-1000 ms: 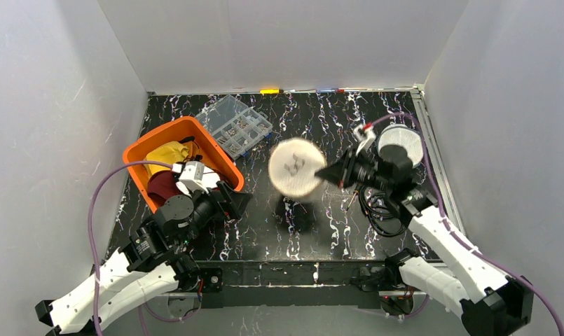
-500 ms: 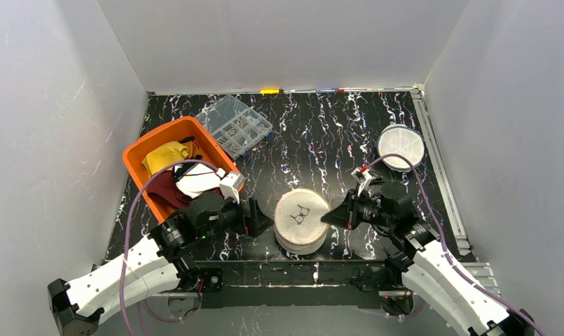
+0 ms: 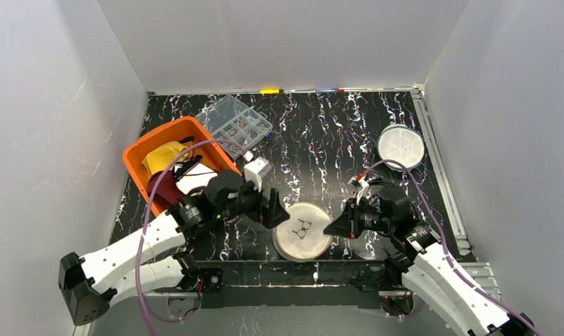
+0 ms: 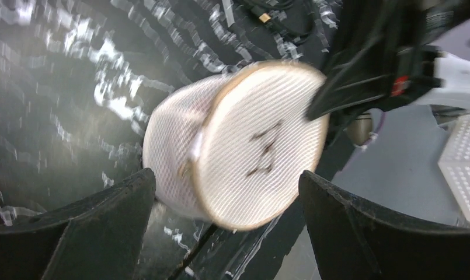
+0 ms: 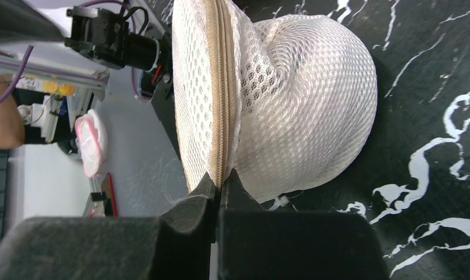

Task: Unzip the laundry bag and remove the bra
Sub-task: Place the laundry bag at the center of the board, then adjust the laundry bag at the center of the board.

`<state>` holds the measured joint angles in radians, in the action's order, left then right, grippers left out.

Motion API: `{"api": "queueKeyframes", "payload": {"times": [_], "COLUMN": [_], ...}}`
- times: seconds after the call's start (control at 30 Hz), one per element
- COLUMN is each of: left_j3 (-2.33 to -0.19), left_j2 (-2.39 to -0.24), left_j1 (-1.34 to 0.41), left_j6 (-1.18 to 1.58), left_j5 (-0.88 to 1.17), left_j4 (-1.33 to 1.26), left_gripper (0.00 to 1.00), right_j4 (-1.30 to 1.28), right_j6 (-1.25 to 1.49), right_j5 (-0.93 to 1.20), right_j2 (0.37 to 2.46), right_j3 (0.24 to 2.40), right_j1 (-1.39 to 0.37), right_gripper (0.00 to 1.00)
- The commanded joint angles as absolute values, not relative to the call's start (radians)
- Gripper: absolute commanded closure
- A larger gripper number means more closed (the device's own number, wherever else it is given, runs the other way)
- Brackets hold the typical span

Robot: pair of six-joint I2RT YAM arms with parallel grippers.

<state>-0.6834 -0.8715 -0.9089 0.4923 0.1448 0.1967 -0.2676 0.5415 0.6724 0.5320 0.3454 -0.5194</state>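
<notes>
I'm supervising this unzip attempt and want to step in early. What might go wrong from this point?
1. The right hand pinches only the thin zippered seam of the laundry bag; a tug may pull it free.
2. The bag lies close to the near edge of the table, so a push from the open left hand might slide it off.
3. No zipper pull shows, so the left hand may grab mesh instead.

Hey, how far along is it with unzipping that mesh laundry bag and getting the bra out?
Done: the shut right gripper pinches the laundry bag at its zipper seam. In hand: the open left gripper brackets the bag from the other side. Left: the zipper looks fully closed, so unzipping and pulling out the bra, which is not visible, both remain.
</notes>
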Motion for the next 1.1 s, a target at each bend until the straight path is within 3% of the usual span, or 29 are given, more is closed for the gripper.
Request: {"api": "queueKeyframes", "payload": {"times": [0.0, 0.13, 0.27, 0.63, 0.83, 1.07], "left_j3": [-0.949, -1.049, -1.078, -1.29, -1.319, -1.268], "left_j2": [-0.994, -1.095, -1.173, -1.423, -1.343, -1.351], "left_j1": [-0.907, -0.907, -0.908, -0.907, -0.906, -0.907], "left_j6": [0.192, 0.091, 0.018, -0.177, -0.17, -0.251], "left_j5": [0.379, 0.621, 0.725, 0.713, 0.686, 0.799], "left_j4": [0.359, 0.427, 0.451, 0.64, 0.565, 0.527], "left_gripper": [0.1, 0.11, 0.1, 0.11, 0.09, 0.09], "right_j4": [-0.253, -0.214, -0.233, -0.343, -0.362, -0.357], "right_j6": [0.533, 0.57, 0.564, 0.475, 0.468, 0.472], "right_j5": [0.792, 0.834, 0.851, 0.86, 0.864, 0.891], "right_j2": [0.52, 0.499, 0.498, 0.553, 0.544, 0.536], "right_j3": [0.381, 0.377, 0.418, 0.523, 0.522, 0.541], "right_j1": [-0.528, -0.537, -0.541, -0.543, -0.542, -0.543], "right_gripper": [0.99, 0.99, 0.99, 0.99, 0.99, 0.99]}}
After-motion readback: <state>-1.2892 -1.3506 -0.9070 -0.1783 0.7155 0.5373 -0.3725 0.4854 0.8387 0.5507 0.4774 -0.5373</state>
